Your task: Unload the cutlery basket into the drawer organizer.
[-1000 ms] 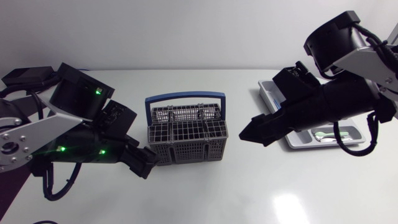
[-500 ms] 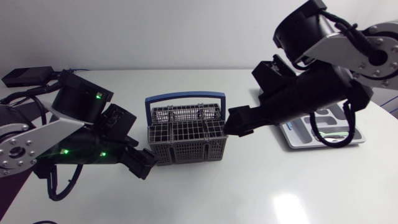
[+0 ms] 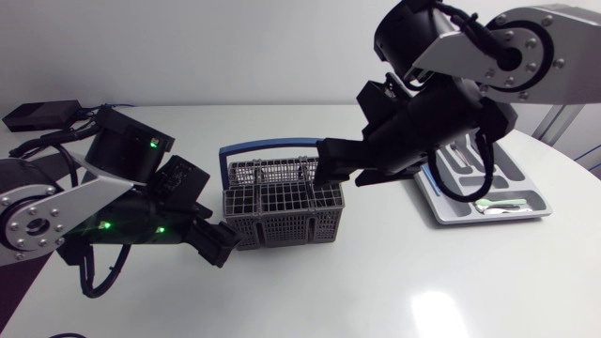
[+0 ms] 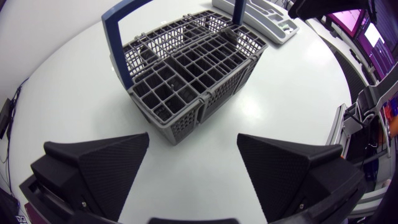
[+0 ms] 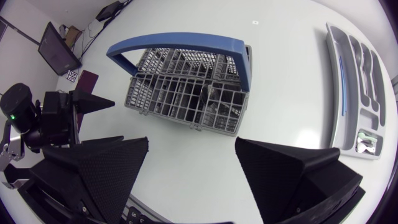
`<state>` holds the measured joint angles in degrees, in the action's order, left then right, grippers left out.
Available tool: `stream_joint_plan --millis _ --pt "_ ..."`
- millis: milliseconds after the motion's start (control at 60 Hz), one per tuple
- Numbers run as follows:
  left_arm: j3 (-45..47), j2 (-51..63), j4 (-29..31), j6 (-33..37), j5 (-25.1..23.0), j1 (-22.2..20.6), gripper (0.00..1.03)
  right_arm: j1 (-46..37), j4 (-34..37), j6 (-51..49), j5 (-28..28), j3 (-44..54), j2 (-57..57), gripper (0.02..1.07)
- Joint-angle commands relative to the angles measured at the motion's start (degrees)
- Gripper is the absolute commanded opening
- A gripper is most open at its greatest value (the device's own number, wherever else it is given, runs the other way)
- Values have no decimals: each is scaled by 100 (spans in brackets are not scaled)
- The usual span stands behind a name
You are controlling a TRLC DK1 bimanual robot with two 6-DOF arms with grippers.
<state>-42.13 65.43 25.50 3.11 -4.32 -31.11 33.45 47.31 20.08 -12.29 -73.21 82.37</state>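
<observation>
White counter [image 3: 376, 282] carries all items noted. Right arm [image 3: 451, 103] enters from the right edge and extends past the middle toward the basket. Left arm [image 3: 84, 211] enters from the left edge and lies low over the counter. Grey wire cutlery basket [image 3: 282, 207] stands upright near the counter's middle, its blue handle [image 3: 282, 146] raised over the rear side. Grey drawer organizer [image 3: 502, 174] lies flat at the right side of the counter, well apart from the basket. Right claw [image 3: 329, 169] overlaps the basket's right rear corner in the head view. In its own wrist view the fingers are spread wide with nothing held, and the basket lies ahead of them, not between them. Left claw [image 3: 225, 242] sits just beside the basket's left front corner, fingers likewise wide apart and holding nothing. Whether it touches the basket cannot be told. Pale pieces of cutlery [image 3: 498, 203] lie in the organizer's near end compartment. One dark rounded item [image 5: 208, 93] stands in a basket cell, too unclear to identify.
</observation>
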Motion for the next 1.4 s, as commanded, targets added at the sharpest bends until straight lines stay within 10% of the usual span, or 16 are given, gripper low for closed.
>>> stream_joint_plan --millis 0,733,1383 --pt "100 93 -45 137 -113 79 99 65 -90 286 17 -141 157 102" --pt "381 -4 -168 260 -324 211 99 531 -266 849 1115 -598 1194 88" --pt "442 -21 -256 295 -386 264 99 654 -582 1104 1643 -774 1633 51"
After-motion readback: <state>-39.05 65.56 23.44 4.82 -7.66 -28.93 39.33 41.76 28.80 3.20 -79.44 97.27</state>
